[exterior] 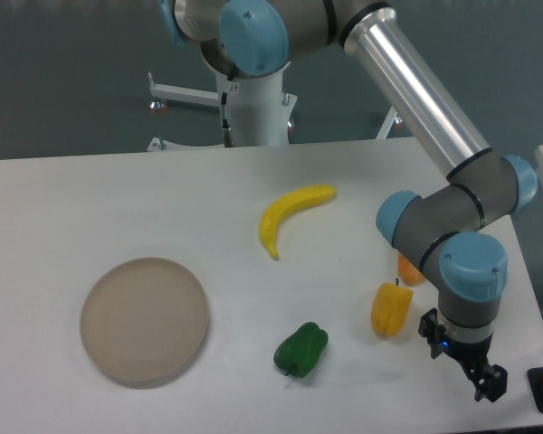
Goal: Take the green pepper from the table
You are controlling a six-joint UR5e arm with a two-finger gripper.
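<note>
Fig.: approach not yet begun. Gripper (482, 375) hangs low near the table (90, 199) edge, fingers pointing down and twd. the viewer; jaw gap can't be judged from this angle, nothing seen held. Risk: yellow-orange pepper (391, 310) sits just beside the tool, betw. it and the target, w/ a smaller orange item (409, 269) behind; a straight sweep across would likely knock it, or the wrong pepper gets grabbed. Green pepper (300, 349) lies on the table well apart from the tool, off to its side past the yellow-orange one, untouched. Banana (288, 214) and plate (145, 320) lie farther off.
</note>
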